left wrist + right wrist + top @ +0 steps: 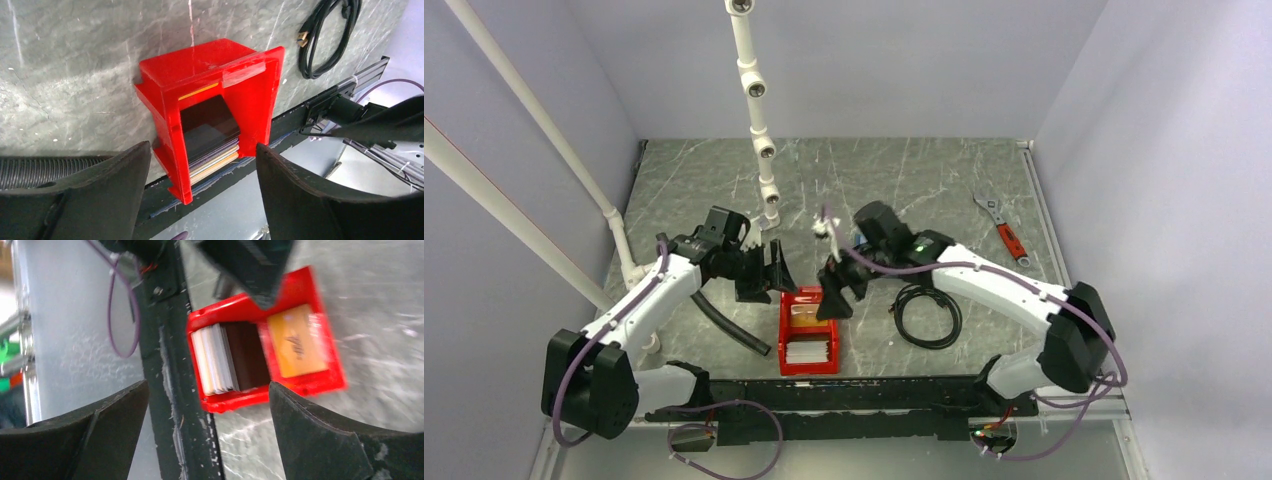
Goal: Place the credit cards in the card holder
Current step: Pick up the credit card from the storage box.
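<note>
A whitish stack of credit cards (809, 352) stands on edge in the near part of a red plastic bin (785, 340). An orange-gold card (297, 340) lies in the bin's far part. The stack also shows in the left wrist view (215, 160) and the right wrist view (216, 359). My left gripper (774, 275) is open and empty just above the bin's far left corner. My right gripper (834, 290) is open and empty above its far right corner. In each wrist view, the left (202, 146) and the right (208, 385), the jaws stand wide apart. The blue card holder is mostly hidden behind my right gripper.
A coiled black cable (929, 315) lies right of the bin. A red-handled wrench (1002, 230) lies at the far right. A black hose (729, 325) lies left of the bin. A white pipe post (759, 120) stands behind. A black rail (854, 395) runs along the near edge.
</note>
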You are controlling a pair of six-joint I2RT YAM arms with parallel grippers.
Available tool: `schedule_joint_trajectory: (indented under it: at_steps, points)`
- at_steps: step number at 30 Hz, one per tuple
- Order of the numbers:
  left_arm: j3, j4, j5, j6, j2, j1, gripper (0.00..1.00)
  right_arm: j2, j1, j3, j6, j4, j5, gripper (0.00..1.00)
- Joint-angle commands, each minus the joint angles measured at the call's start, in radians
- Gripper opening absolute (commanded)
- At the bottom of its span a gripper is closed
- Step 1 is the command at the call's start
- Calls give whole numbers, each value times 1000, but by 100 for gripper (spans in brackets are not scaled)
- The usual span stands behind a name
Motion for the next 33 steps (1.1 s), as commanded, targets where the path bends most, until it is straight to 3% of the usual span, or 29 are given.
schedule_joint_trajectory:
  at_steps: [1,6,9,18,25,33]
  points:
    - [-18,77,22,-25,20,7,79,97,112,44,-95,-9,-84,92]
    - [-73,136,37,-47,53,7,69,214,177,99,-143,-37,-73,93]
    - [-84,138,8,-49,53,7,65,288,209,146,-167,-90,-28,100]
    - [-95,148,-24,-57,47,7,64,450,287,264,-187,-204,108,100]
    - [-110,154,-35,-77,62,7,57,496,337,281,-180,-212,151,96]
    - [-171,193,-70,-132,-17,7,49,452,350,172,-123,-79,158,90]
